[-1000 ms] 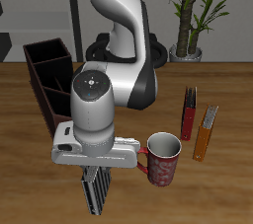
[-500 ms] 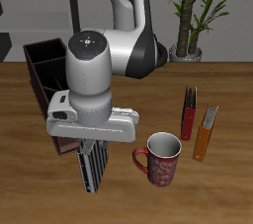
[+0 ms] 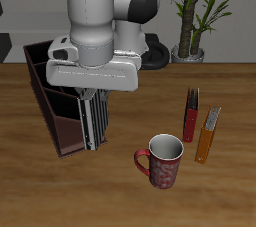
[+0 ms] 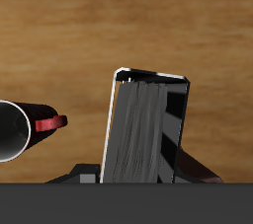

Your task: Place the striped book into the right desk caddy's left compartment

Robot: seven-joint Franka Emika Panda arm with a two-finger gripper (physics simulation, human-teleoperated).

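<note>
My gripper (image 3: 92, 95) is shut on the striped book (image 3: 94, 123), a thin dark book with pale stripes. The book hangs upright below the fingers, clear of the table. It also shows in the wrist view (image 4: 148, 129), edge-on with its pages visible. The right desk caddy (image 3: 45, 86) is a long dark maroon box with dividers, running from the table's back toward its front. The book hangs at the caddy's long side wall, near the end closer to the table's front edge. I cannot tell whether it is over a compartment or just beside the wall.
A red patterned mug (image 3: 163, 161) stands near the table's front edge, beside the book; it also shows in the wrist view (image 4: 14, 134). A slim red object (image 3: 190, 116) and a slim orange object (image 3: 207, 136) lie beyond the mug. A potted plant (image 3: 195, 16) stands at the back.
My gripper has risen and moved back from the table's front edge toward the caddy, carrying the book away from the mug. The book is now higher and at the caddy's wall.
</note>
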